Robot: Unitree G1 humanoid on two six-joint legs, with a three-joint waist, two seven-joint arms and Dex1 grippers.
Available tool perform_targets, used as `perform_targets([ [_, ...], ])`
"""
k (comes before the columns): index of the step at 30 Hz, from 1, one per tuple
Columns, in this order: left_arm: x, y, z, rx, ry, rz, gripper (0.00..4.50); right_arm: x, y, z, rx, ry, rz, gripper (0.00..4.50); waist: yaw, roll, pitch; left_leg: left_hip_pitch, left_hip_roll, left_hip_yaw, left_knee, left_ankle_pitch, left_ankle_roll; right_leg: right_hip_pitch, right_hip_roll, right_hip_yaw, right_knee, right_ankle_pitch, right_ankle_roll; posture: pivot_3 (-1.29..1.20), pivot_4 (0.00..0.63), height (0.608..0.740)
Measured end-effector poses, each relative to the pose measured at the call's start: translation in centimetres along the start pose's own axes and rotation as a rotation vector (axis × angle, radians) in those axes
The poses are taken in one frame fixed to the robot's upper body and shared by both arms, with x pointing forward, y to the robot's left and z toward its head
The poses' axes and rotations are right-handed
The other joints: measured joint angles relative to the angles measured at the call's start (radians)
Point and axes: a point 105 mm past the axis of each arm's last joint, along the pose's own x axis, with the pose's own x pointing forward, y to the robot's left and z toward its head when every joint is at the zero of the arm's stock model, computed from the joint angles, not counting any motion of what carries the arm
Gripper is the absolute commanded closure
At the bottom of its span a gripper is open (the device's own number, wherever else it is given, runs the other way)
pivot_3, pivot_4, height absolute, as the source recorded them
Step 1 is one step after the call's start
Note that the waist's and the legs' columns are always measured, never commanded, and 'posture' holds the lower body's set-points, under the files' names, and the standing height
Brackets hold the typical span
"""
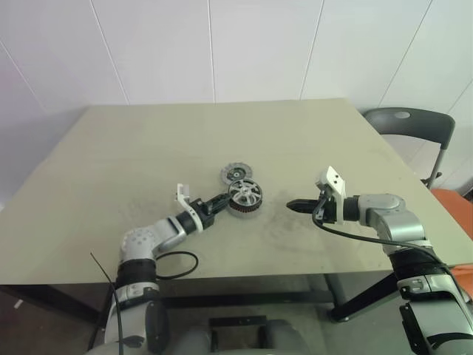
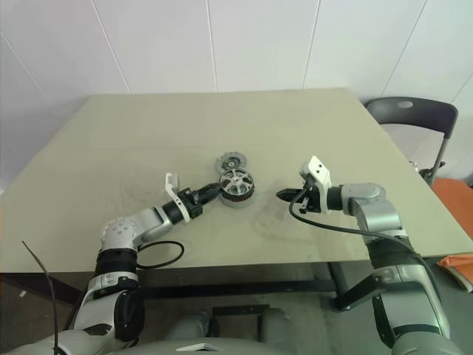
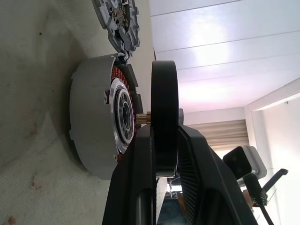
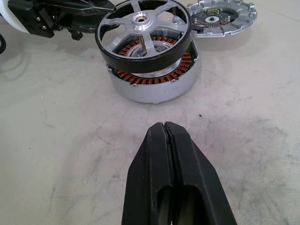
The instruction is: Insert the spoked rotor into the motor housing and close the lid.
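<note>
Mid-desk: left gripper clamped on spoked rotor rim, held over motor housing for shaft alignment; right gripper shut, empty, clear; lid parked beyond, toward far edge.

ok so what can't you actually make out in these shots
- Motor housing centre: right wrist view, the spoked rotor held over it covers most of it.
- Lid: left wrist view, cut off by the picture's edge.
- Rotor spokes: left wrist view, rotor seen edge-on in the left gripper.
- Lid ribbing: eye views, too small.
</note>
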Motion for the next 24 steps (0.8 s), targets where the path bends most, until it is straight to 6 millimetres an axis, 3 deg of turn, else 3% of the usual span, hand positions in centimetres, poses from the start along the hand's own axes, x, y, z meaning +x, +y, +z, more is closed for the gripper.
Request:
perform_targets([
  [6, 0.2, 0.0, -0.3, 0.022, 0.020, 0.021, 1.55, 0.0, -0.1, 0.0, 0.000, 0.000, -0.007, 4.50, 0.001, 0.000, 0.000, 0.000, 0.000, 0.000, 0.000, 0.000, 0.000, 0.000, 0.000, 0.000, 0.000, 0.000, 0.000, 0.00, 0.000, 0.740],
  [9, 0.0, -0.4, 0.2, 0.088, 0.036, 0.071, 1.55, 0.0, -0.1, 0.0, -0.001, -0.001, -0.008, 4.50, 0.001, 0.000, 0.000, 0.001, 0.000, -0.001, 0.001, -0.001, -0.002, 0.001, 0.000, 0.000, 0.000, 0.000, 0.000, 0.00, 0.000, 0.740],
  [12, -1.4, -1.0, 1.8, 0.271, 0.061, 0.172, 1.55, 0.0, -0.1, 0.0, -0.003, -0.001, -0.012, 4.50, -0.004, -0.001, 0.001, 0.001, 0.000, -0.001, 0.001, -0.001, -0.002, 0.000, 0.001, 0.000, 0.001, 0.000, 0.000, 0.00, 0.000, 0.740],
  [18, -3.7, -5.6, 5.7, 0.738, 0.102, 0.247, 1.55, 0.2, -0.2, 0.0, -0.003, -0.006, -0.016, 4.50, -0.001, -0.001, 0.001, 0.000, -0.001, -0.001, -0.002, -0.001, -0.002, -0.001, 0.000, 0.001, 0.000, 0.000, 0.000, 0.00, 0.000, 0.740],
  [22, -3.0, -7.6, 7.4, 1.071, 0.003, 0.195, 2.43, 0.7, -0.1, 0.4, -0.007, -0.020, -0.012, 4.50, 0.004, -0.001, 0.001, 0.000, -0.001, -0.001, -0.001, -0.002, -0.003, -0.001, -0.002, 0.001, -0.001, 0.002, -0.003, 0.00, 0.000, 0.740],
  [24, -2.2, -8.3, 6.7, 1.216, -0.030, 0.100, 3.09, 0.8, -0.1, 0.5, -0.008, -0.024, -0.011, 4.50, 0.005, -0.001, 0.001, 0.000, -0.001, 0.000, -0.002, -0.002, -0.003, 0.000, -0.003, 0.001, -0.001, 0.002, -0.003, 0.00, 0.000, 0.740],
])
